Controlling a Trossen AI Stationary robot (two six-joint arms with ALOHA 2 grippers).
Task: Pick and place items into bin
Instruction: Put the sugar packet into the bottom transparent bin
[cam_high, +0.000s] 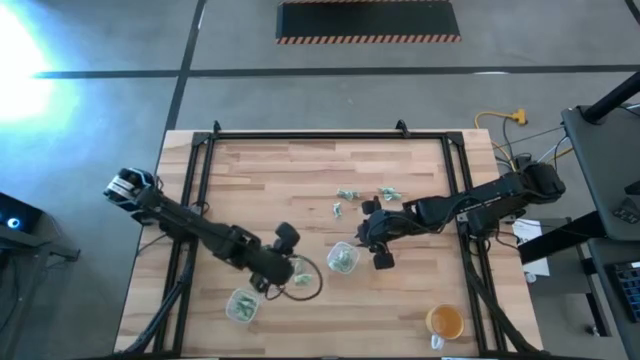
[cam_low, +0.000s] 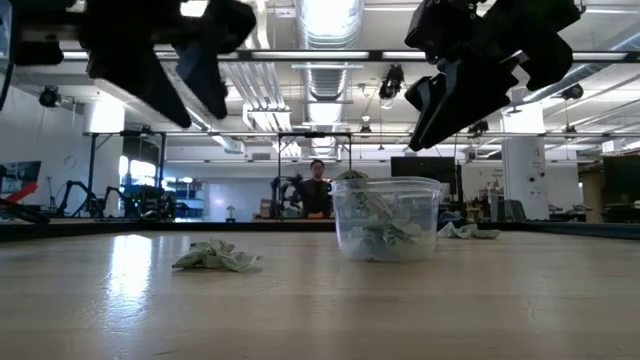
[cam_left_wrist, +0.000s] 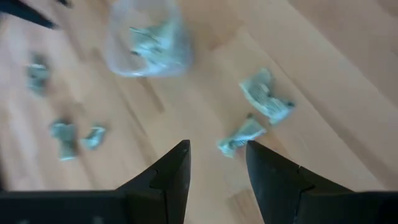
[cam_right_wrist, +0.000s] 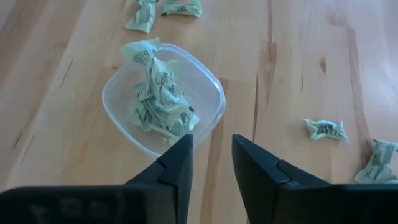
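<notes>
The right gripper hangs just beside a clear cup stuffed with crumpled green-and-white wrappers, its fingers parted by a narrow gap and nothing between them. The left gripper hovers over the wooden table, jaws apart and empty, a loose wrapper just past its fingertips. More wrappers lie scattered near the table's middle, and a second cup near the left arm seems to hold some too.

Grey concrete floor, striped hazard mat (dark centre), ceiling ducts, person far back
</notes>
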